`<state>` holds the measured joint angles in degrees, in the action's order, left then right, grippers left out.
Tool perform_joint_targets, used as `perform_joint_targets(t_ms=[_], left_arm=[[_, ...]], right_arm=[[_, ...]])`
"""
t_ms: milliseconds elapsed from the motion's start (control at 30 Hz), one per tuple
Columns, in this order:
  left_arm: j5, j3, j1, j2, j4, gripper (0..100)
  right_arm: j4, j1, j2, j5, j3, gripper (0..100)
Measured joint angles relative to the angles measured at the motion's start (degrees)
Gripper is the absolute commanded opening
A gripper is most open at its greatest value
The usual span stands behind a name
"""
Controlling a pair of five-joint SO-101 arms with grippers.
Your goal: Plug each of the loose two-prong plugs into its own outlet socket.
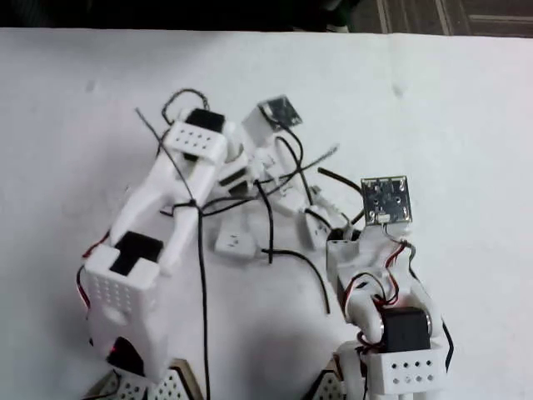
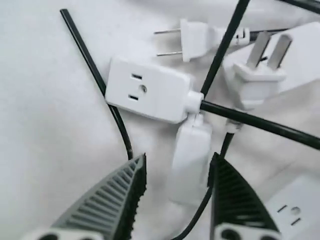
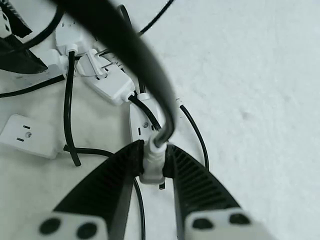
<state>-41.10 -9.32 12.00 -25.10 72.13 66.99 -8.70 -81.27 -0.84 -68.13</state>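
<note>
My left gripper stands open, its grey fingers on either side of a white outlet socket on its side without touching it. Just beyond lies a white outlet socket on a black cord. A loose two-prong plug lies past it, and a second plug rests with its prongs up. My right gripper is shut on a white plug held against another socket. In the high view the left gripper and right gripper reach into the tangle at the table's middle.
Black cords cross the white table and drape over the left arm; one thick cord runs across the right wrist view. Spare sockets lie nearby. The table's far and right parts hold nothing but cloth.
</note>
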Motion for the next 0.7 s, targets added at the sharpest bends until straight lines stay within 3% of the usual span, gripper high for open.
perform_joint_targets(t_ms=[233, 533, 700], left_arm=[[-4.31, 3.08, -0.35, 0.00, 0.00, 18], [-4.84, 6.33, -0.35, -0.44, -3.16, 18], [-4.92, 9.41, -0.35, -0.44, -6.07, 7]], right_arm=[[0.00, 0.00, 0.00, 0.00, 0.00, 1.7], [0.00, 0.00, 0.00, 0.00, 0.00, 1.7], [0.00, 0.00, 0.00, 0.00, 0.00, 1.7]])
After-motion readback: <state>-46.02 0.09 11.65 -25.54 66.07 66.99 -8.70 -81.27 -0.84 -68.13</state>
